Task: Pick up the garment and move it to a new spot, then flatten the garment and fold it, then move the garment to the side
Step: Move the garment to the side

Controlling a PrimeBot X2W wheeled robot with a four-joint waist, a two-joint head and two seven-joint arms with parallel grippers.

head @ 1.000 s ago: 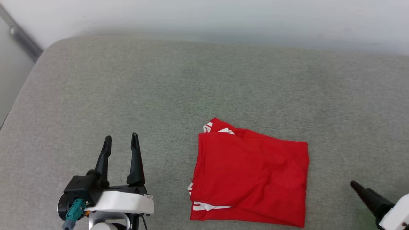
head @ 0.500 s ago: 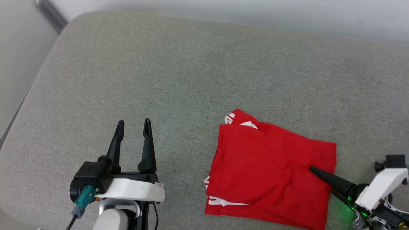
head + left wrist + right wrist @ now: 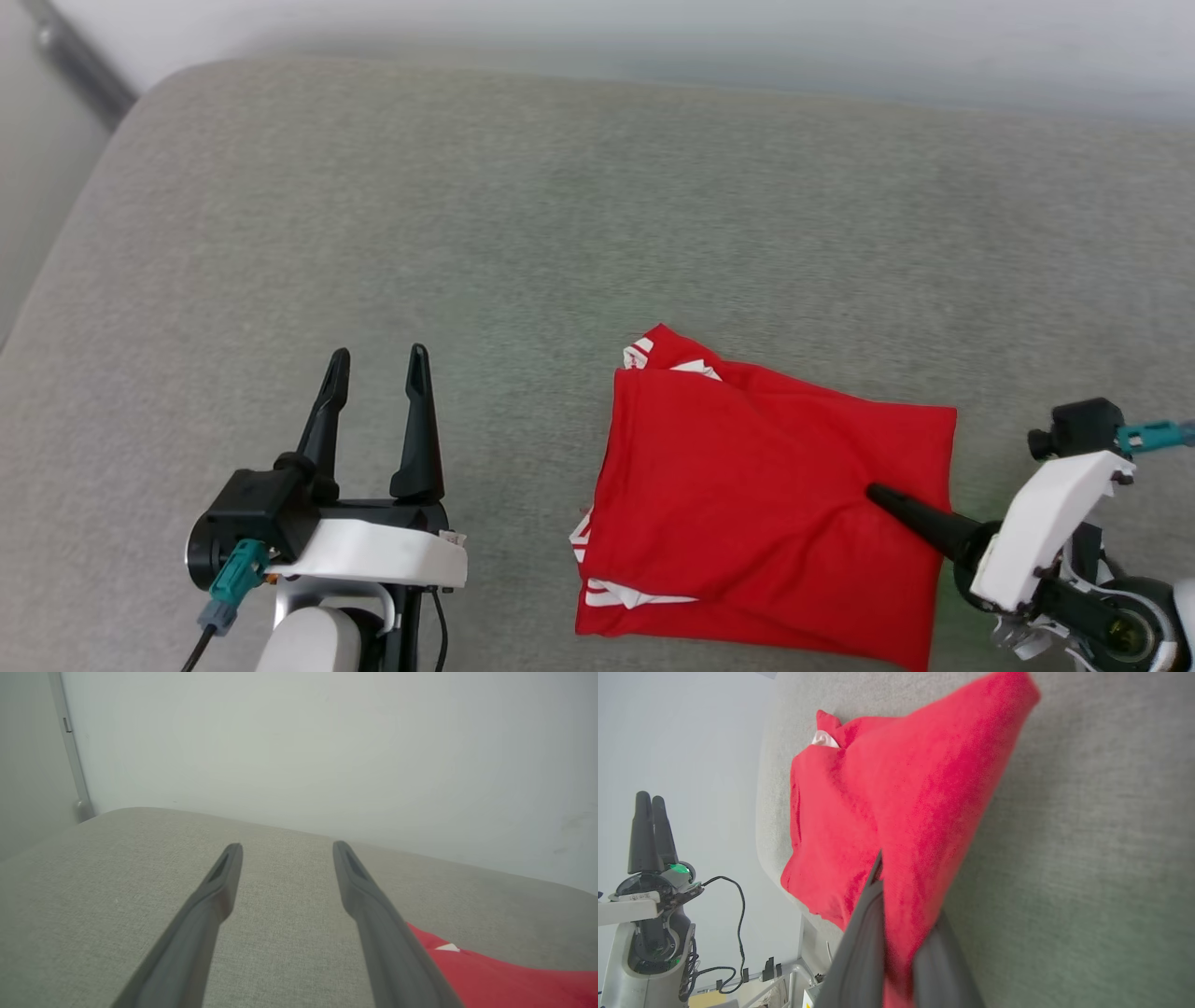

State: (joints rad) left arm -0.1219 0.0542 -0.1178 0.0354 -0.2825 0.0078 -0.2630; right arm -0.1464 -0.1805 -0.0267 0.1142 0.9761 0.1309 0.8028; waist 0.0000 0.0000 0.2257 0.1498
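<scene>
the right tool [image 3: 882, 495] clamps the right edge of the folded garment [image 3: 747, 485], whose cloth lies leftward from it; the left tool [image 3: 378, 359] gapes empty, farther off on the garment's left

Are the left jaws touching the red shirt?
No, the left jaws stand open over the bare grey cushion, apart from the shirt.

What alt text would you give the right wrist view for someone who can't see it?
The right gripper is shut on an edge of the folded red garment, cloth pinched between its two dark fingers. The garment lies on a grey cushion; the left gripper stands at the far left, against a pale wall.
</scene>
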